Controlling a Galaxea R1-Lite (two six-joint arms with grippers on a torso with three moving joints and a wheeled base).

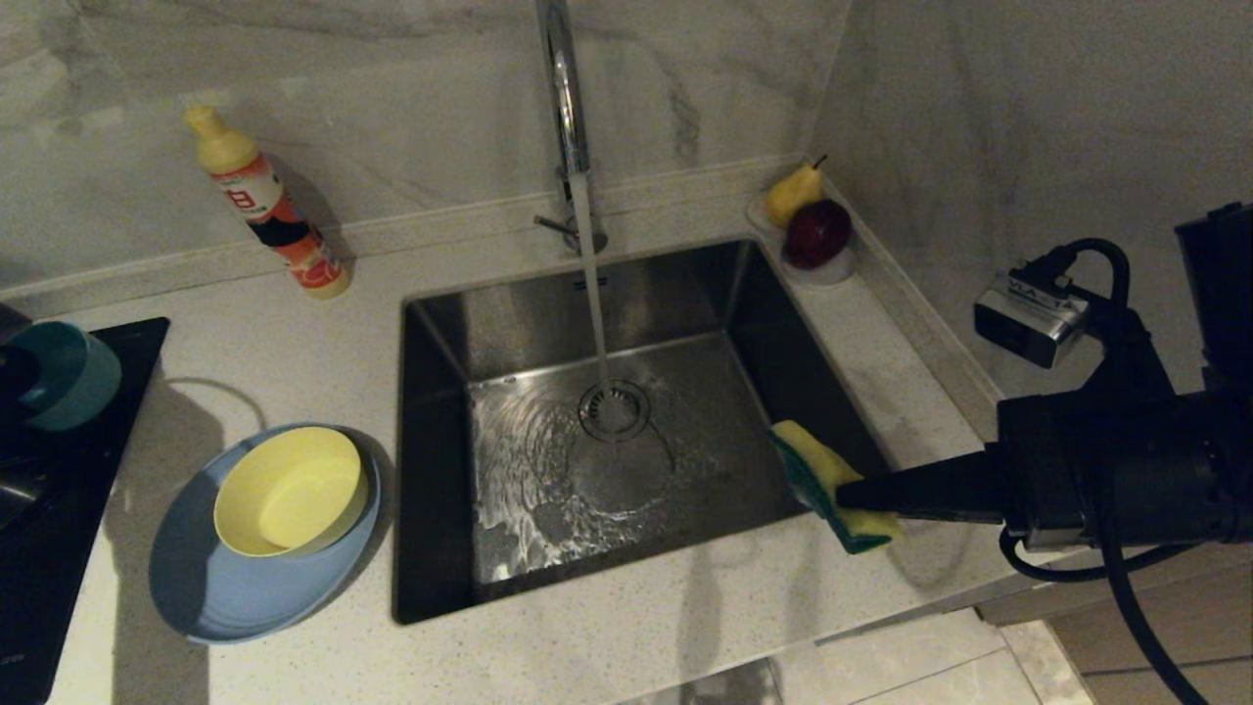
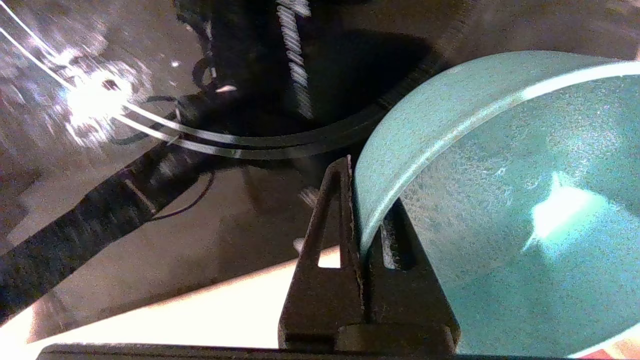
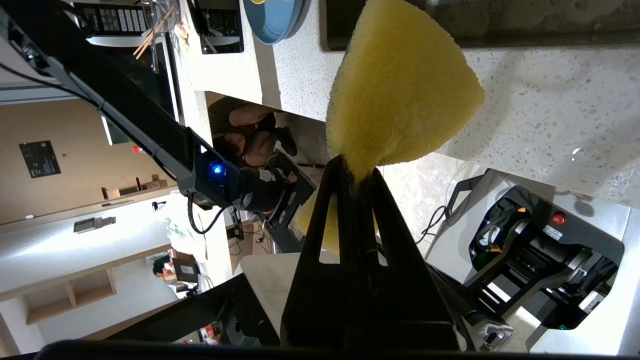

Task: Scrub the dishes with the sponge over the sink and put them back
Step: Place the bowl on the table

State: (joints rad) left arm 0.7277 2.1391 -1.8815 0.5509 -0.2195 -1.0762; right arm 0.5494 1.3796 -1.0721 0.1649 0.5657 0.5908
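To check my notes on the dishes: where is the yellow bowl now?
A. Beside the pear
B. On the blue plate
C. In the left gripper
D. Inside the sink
B: the yellow bowl sits on the blue plate, on the counter left of the sink.

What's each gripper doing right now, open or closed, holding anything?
Left gripper: closed on the teal bowl's rim.
Right gripper: closed on the sponge, by the sink's right edge.
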